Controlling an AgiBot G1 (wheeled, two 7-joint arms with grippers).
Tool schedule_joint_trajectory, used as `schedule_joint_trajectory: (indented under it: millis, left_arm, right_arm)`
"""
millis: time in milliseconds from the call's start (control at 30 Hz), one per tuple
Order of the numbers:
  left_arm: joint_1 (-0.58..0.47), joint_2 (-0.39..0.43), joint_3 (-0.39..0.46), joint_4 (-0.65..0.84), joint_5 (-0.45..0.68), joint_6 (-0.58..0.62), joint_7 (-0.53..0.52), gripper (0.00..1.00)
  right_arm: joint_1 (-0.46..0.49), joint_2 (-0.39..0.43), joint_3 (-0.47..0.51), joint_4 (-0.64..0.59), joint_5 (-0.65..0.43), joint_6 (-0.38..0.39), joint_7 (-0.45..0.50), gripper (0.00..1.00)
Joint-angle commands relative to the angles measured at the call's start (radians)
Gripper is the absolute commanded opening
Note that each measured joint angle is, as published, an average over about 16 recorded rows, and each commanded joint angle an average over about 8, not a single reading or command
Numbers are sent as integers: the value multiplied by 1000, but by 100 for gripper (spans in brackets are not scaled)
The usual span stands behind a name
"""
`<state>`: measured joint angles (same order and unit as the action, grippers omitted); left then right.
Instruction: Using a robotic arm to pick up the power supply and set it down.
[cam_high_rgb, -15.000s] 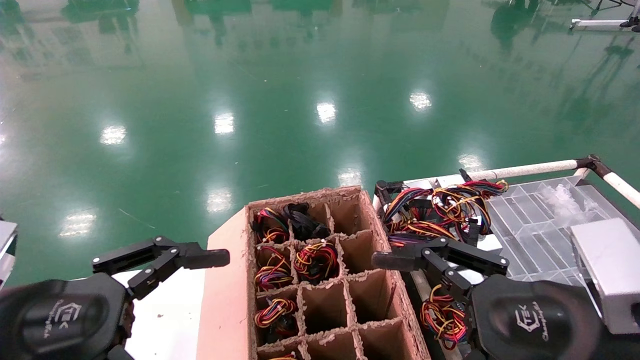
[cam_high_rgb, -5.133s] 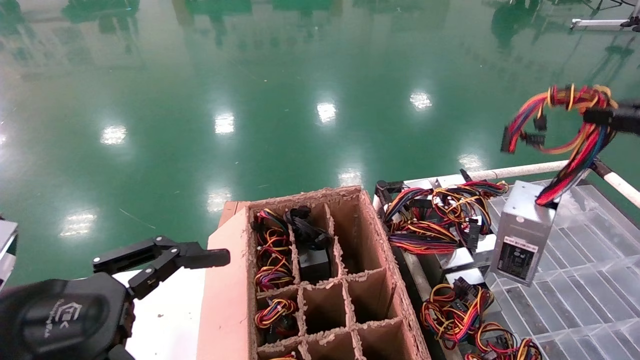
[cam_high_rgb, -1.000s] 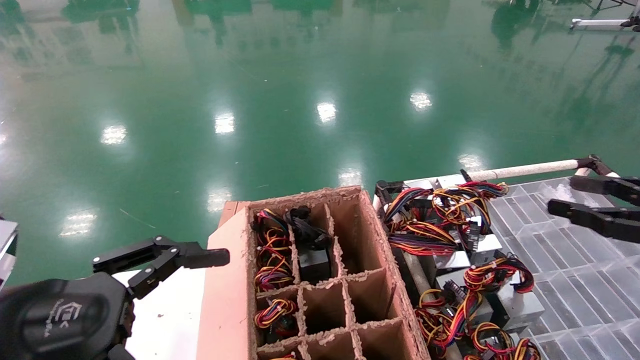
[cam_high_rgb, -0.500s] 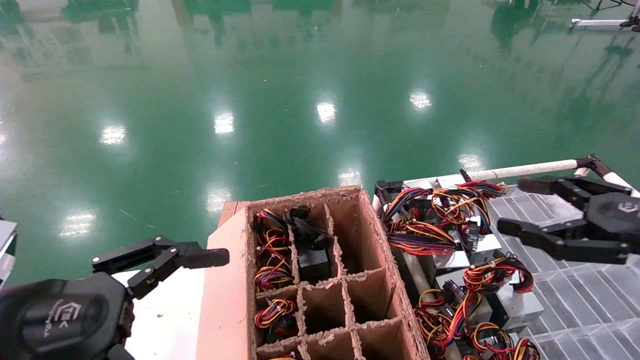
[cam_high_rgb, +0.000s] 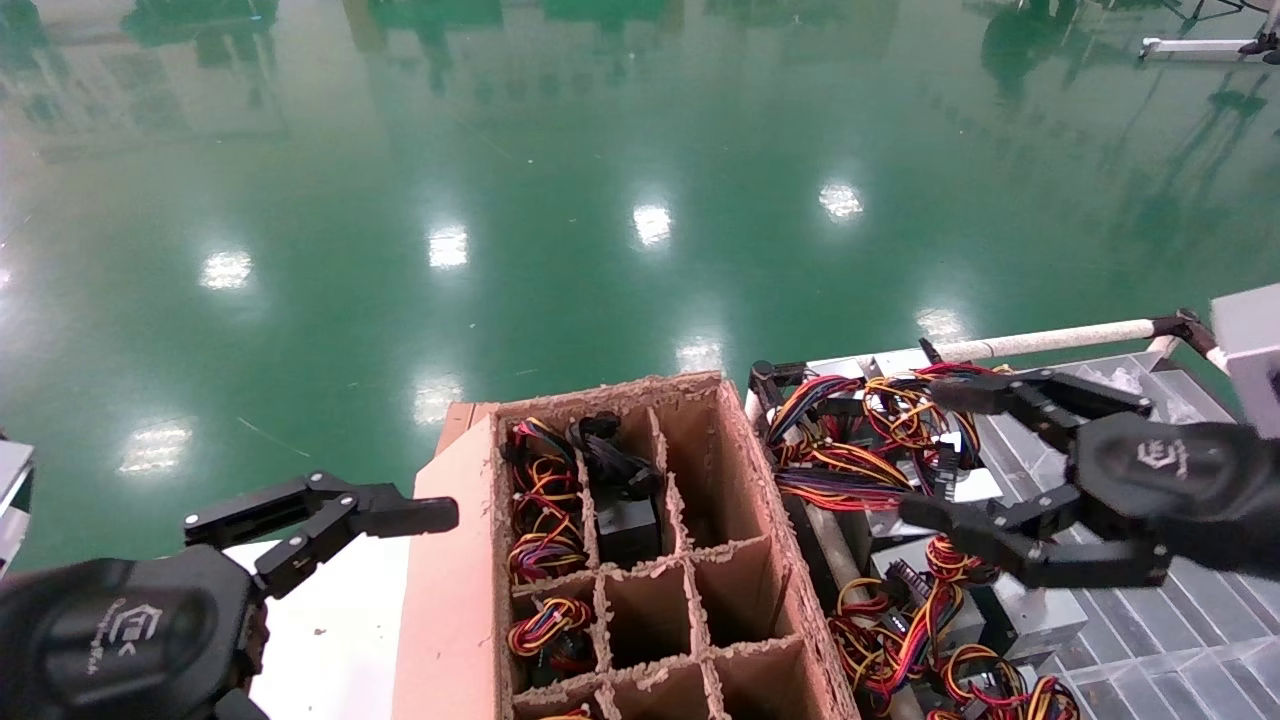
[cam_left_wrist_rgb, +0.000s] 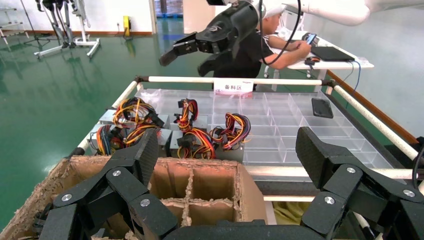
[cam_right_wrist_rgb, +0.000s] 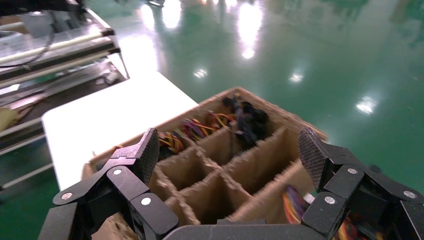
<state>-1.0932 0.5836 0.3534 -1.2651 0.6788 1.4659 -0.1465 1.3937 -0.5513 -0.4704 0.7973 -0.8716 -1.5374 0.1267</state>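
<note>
Several silver-grey power supplies with red, yellow and black wire bundles lie on the clear tray (cam_high_rgb: 1180, 620) to the right of the carton. The nearest power supply (cam_high_rgb: 1040, 615) lies on its side with its wires (cam_high_rgb: 985, 545) looped on top; it also shows as a power supply (cam_left_wrist_rgb: 227, 150) in the left wrist view. My right gripper (cam_high_rgb: 925, 452) hangs open above these units, touching none, with its fingers pointing toward the carton. The same right gripper (cam_left_wrist_rgb: 182, 60) appears high up in the left wrist view. My left gripper (cam_high_rgb: 318, 517) is parked open at the carton's left side.
A brown cardboard carton (cam_high_rgb: 700, 400) with divider cells holds wire bundles and a black-cased unit (cam_high_rgb: 625, 520). A white rail (cam_high_rgb: 1060, 340) frames the tray. A white tabletop (cam_high_rgb: 330, 620) lies under my left arm. Green floor lies beyond. A person (cam_left_wrist_rgb: 280, 45) sits at a desk past the tray.
My right gripper has swung left from the tray's right edge to above the power supplies, still open and empty. The power supply it carried five seconds ago lies on the tray. Left arm unmoved.
</note>
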Motion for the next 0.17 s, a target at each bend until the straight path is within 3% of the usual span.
schedule_joint_trajectory:
  millis: [33,167]
  left_arm:
    - [0,0,0,0,0,0,0,100]
    - [0,0,0,0,0,0,0,100]
  right_arm:
    - [-33,-6,20,51,15,4,6,100]
    - [-61,-11,36,93,27,8,12,100]
